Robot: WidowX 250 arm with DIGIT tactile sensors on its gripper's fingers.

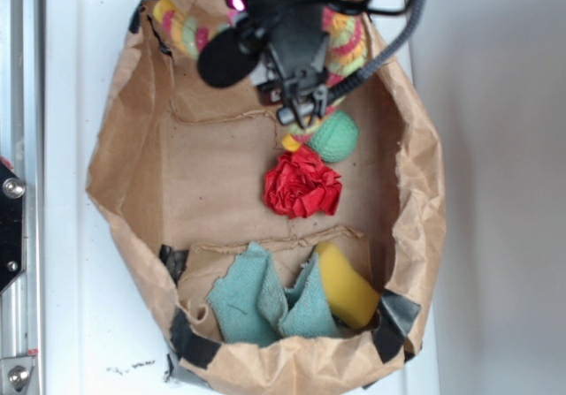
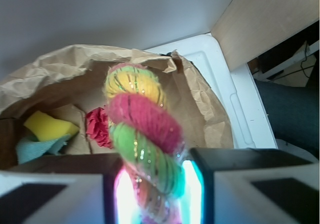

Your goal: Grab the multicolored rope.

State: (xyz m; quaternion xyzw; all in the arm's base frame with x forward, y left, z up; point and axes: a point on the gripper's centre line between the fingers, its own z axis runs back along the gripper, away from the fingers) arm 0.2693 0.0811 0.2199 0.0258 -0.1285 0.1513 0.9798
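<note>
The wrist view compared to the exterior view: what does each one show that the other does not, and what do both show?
Only the wrist view shows the multicolored rope passing between the two pads of the tool, plus a wooden panel.

Only the exterior view shows the small green ball, the black tape on the bag's corners and the metal rail.

Both show the brown paper bag, the red paper flower, the yellow sponge and the teal cloth.

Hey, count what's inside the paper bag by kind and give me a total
Multicolored rope, held between the gripper fingers: 1
Green ball: 1
Red paper flower: 1
Teal cloth: 1
Yellow sponge: 1
Total: 5
</note>
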